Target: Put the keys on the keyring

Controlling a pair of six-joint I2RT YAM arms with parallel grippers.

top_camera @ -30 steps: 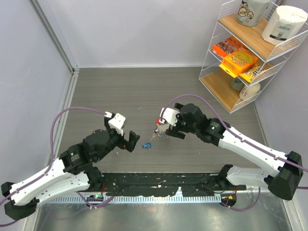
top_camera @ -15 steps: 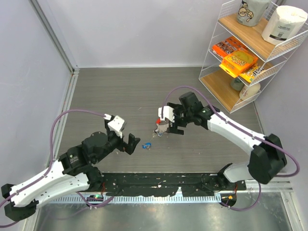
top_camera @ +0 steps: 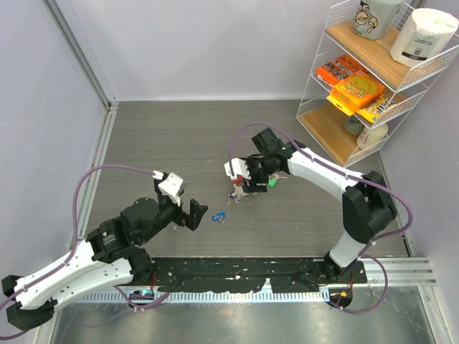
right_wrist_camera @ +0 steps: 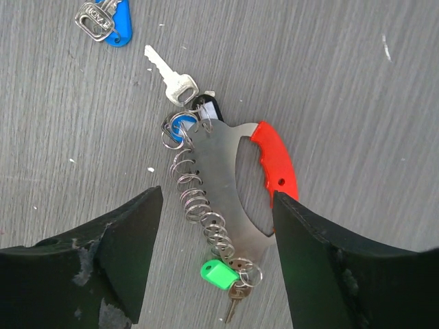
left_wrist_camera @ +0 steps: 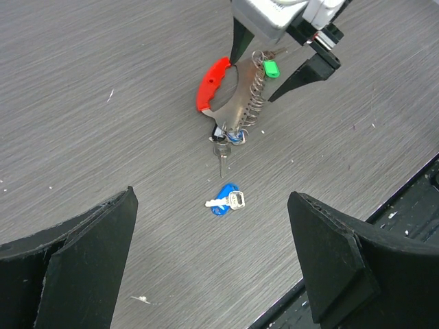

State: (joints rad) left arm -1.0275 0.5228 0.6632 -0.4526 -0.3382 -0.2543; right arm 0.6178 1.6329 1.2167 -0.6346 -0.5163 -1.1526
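The keyring [right_wrist_camera: 221, 168], a silvery plate with a red curved grip [right_wrist_camera: 278, 166] and a row of wire rings, lies flat on the table. A green-headed key [right_wrist_camera: 219, 273] hangs on a ring at one end. At the other end are a plain silver key [right_wrist_camera: 171, 73] and a blue tag. A blue-headed key [left_wrist_camera: 225, 200] lies loose on the table. My right gripper [right_wrist_camera: 216, 205] is open and straddles the keyring [top_camera: 240, 188], right finger beside the red grip. My left gripper [left_wrist_camera: 212, 205] stands wide open and empty, near the blue key [top_camera: 220, 216].
A white wire shelf [top_camera: 337, 107] with snack packets, a paper roll and a bag stands at the back right. Grey walls close the left and back. A black rail [top_camera: 244, 276] runs along the near edge.
My right gripper has swung left and turned over the keyring, and its jaws have narrowed around it. The green key now shows beside it. The left arm has barely moved.
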